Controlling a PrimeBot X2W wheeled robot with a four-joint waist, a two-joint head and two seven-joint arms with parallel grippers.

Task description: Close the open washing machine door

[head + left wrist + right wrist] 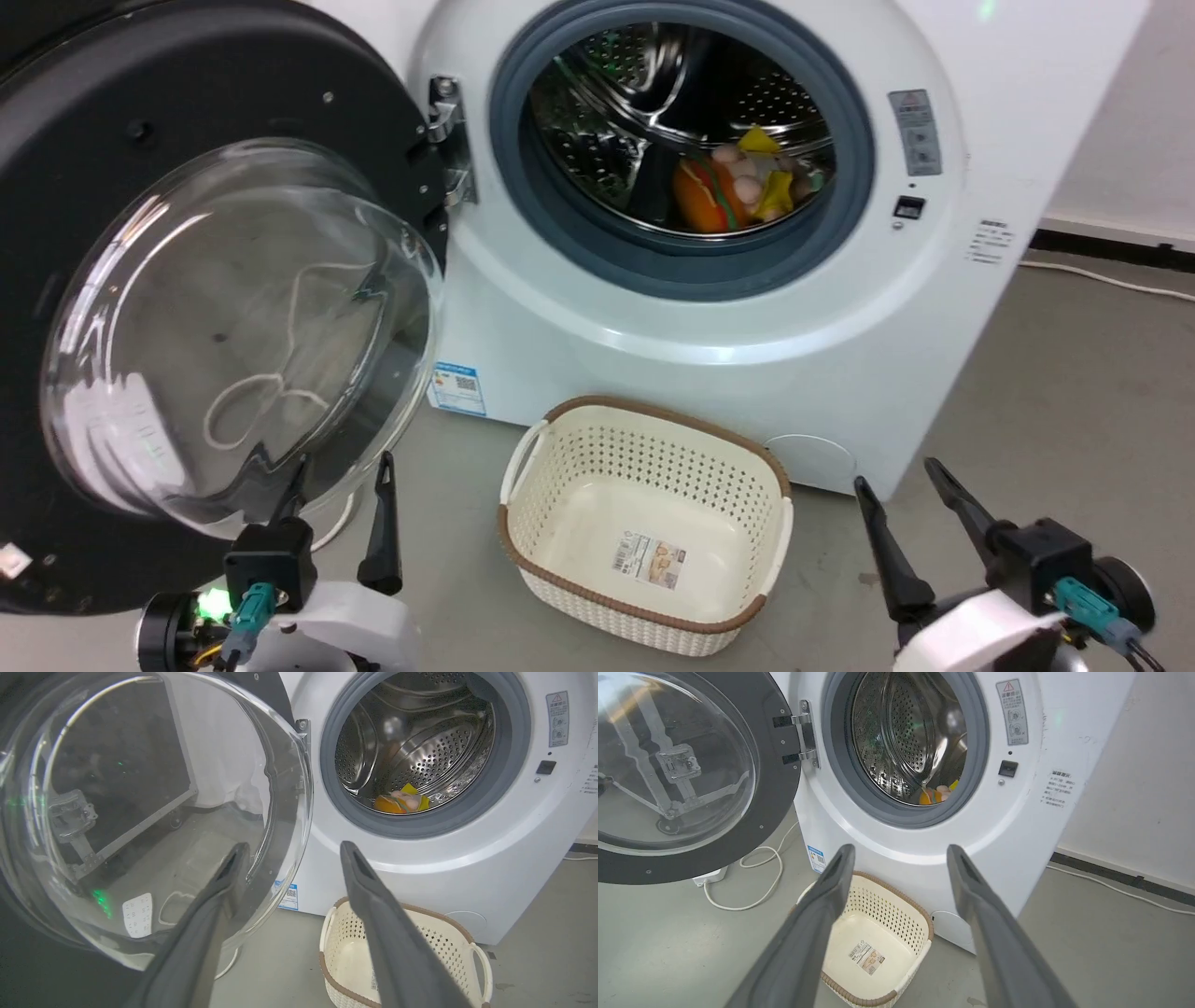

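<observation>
Nearest, low at either side: left hand (341,462) and right hand (894,471), fingers spread wide apart, gripping nothing. Left fingers close by the lower rim of the glass bowl on the washing machine door (93,121), contact impossible to tell. Door swung fully open to the left on its metal hinge (448,140). Between the hands, on grey floor (1074,392): cream perforated basket (653,408) with brown rim, printed sticker (649,558) inside, writing too small to read. Open floor right of the basket. Behind, on the white front: blue sticker (457,387) with QR code, grey warning label (1012,711) with red triangle, small black print (990,241), none readable. Farthest, past the grey gasket (681,271): bright toys (738,182) in the steel drum.
</observation>
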